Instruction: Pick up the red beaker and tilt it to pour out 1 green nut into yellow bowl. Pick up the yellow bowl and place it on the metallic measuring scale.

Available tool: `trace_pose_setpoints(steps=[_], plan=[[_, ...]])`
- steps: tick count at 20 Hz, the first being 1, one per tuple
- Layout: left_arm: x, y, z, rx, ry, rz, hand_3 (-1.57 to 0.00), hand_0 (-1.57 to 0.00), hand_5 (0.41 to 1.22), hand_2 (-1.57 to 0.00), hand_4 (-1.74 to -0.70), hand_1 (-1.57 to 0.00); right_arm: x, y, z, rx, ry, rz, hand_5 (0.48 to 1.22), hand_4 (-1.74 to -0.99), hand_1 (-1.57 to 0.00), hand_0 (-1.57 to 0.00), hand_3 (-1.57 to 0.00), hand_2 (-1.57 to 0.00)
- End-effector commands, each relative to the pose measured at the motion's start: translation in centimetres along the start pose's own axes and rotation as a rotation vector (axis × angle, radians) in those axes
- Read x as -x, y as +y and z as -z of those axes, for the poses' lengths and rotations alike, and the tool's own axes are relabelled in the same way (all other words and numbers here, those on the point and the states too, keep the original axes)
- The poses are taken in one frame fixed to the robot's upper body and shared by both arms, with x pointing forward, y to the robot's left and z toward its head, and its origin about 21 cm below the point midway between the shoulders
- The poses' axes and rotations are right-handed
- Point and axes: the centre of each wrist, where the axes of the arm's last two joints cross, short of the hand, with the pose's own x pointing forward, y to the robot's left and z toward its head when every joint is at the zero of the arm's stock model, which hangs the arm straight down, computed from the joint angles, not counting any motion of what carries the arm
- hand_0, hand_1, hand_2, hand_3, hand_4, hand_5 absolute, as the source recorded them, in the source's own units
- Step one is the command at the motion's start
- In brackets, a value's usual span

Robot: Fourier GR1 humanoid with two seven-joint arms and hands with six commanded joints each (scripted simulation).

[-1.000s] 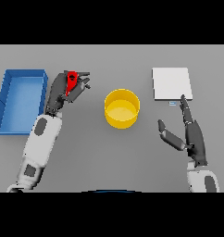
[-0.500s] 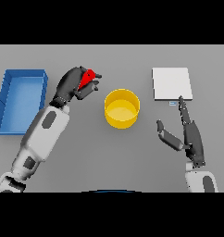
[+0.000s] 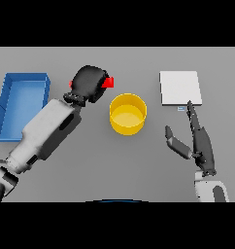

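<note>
Red beaker [image 3: 108, 82]: it sits inside the left hand [image 3: 89, 83], up off the worktop [image 3: 90, 170]. Only small red bits poke out toward 3 o'clock and 9 o'clock. It is just beside the bowl's rim, at about 10 o'clock from it.
Left hand: its fingers are curled tight around the beaker.
Green nut: I cannot see it (the hand hides most of the beaker).
Beaker feel: it looks small, hard and light, I think. A smooth cup like this may slip, so a hold around its middle seems best, with the mouth left free to tip.
Yellow bowl [image 3: 127, 114]: it stands upright in the middle of the worktop. It looks empty.
Bowl feel: it looks stiff and light. Its wall is round and wide, so pinching the rim, thumb on one side and fingers on the other, should work.
Right hand [image 3: 199, 143]: it is flat with straight fingers and holds nothing. It is at 4 o'clock from the bowl.
Metallic measuring scale [image 3: 180, 87]: a pale flat square at 2 o'clock from the bowl.
Blue tray [image 3: 8, 92]: at 9 o'clock, well apart from the bowl.
</note>
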Motion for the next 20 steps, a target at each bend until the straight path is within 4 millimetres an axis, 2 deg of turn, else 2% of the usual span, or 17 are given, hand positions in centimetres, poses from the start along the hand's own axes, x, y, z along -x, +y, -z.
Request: trace_pose_setpoints(steps=[1,2,3,5,7,12,13,16,18,20], plan=[[0.1,0.1,0.0,0.011,-0.015,0.053,-1.57,-1.57,1.196,-1.57,-1.69,-1.57,0.0,0.4,-0.1,-0.007,0.003,0.000,0.705,-1.282,0.00,0.00,0.00,0.00],[0.0,0.4,0.2,0.026,-0.029,0.109,-1.57,-1.57,1.201,-1.57,-1.65,-1.57,0.3,0.6,-0.1,-0.010,0.009,0.006,0.705,-1.284,0.00,0.00,0.00,0.00],[-0.2,0.9,0.3,0.037,-0.053,0.161,-1.57,-1.57,1.205,-1.57,-1.67,-1.57,0.4,0.3,0.0,-0.005,0.008,0.016,0.702,-1.283,0.00,0.00,0.00,0.00],[-1.5,1.5,0.9,0.084,-0.068,0.272,-1.39,-1.57,1.211,-1.57,-1.69,-1.57,0.7,0.4,0.3,-0.002,0.011,0.044,0.690,-1.287,0.00,0.00,0.00,0.00],[-2.1,1.5,1.3,0.123,-0.118,0.366,-1.28,-1.57,1.215,-1.57,-1.70,-1.57,1.0,0.6,-0.4,0.012,-0.004,0.049,0.678,-1.292,0.00,0.00,0.00,0.00],[-3.5,1.3,2.3,0.200,-0.224,0.604,-1.47,-1.57,1.219,-1.57,-1.73,-1.57,0.8,0.9,-0.2,0.020,-0.003,0.086,0.648,-1.291,0.00,0.00,0.00,0.00],[-4.3,1.4,2.5,0.217,-0.225,0.656,-1.49,-1.57,1.219,-1.57,-1.73,-1.57,0.6,0.7,-0.1,0.021,-0.002,0.083,0.644,-1.290,0.00,0.00,0.00,0.00],[-4.8,0.8,2.6,0.249,-0.257,0.789,-1.53,-1.57,1.220,-1.57,-1.74,-1.57,0.8,0.7,-0.3,0.028,0.017,0.079,0.631,-1.293,0.00,0.00,0.00,0.00],[-5.9,1.3,2.8,0.255,-0.275,0.871,-1.55,-1.57,1.220,-1.57,-1.74,-1.57,0.6,0.7,0.1,0.036,0.017,0.074,0.627,-1.288,0.00,0.00,0.00,0.00],[-5.9,1.3,3.0,0.260,-0.293,0.940,-1.55,-1.57,1.221,-1.57,-1.74,-1.57,1.0,0.7,-0.2,0.033,0.033,0.063,0.609,-1.278,0.00,0.00,0.00,0.00]])
